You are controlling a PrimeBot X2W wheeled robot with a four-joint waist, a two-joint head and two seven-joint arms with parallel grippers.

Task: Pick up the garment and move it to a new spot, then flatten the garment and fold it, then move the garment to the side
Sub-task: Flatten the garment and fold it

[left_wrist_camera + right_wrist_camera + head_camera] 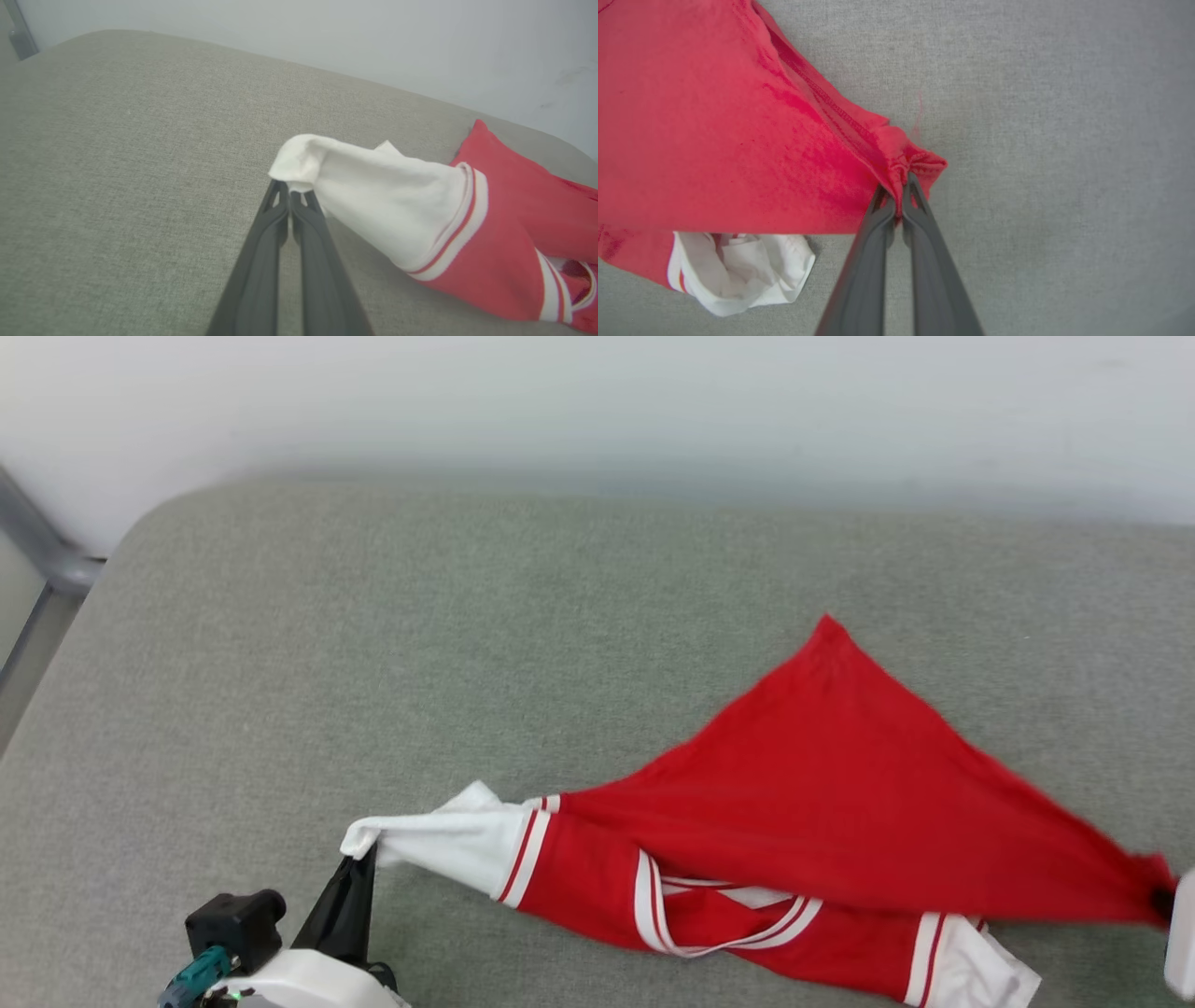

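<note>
Holding red jersey (822,775) stretched over grey surface (467,616), pinching white sleeve tip (299,158) in left end effector (289,189), red hem corner (924,161) in right end effector (900,184), latter cropped at head view's edge.

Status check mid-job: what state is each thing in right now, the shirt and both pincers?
Shirt: pulled out between the two pincers on the grey cushion, creased and bunched, not yet flat or folded.
Left pincer: shut on the end of the shirt's white sleeve.
Right pincer: shut on a red hem corner of the shirt.
</note>
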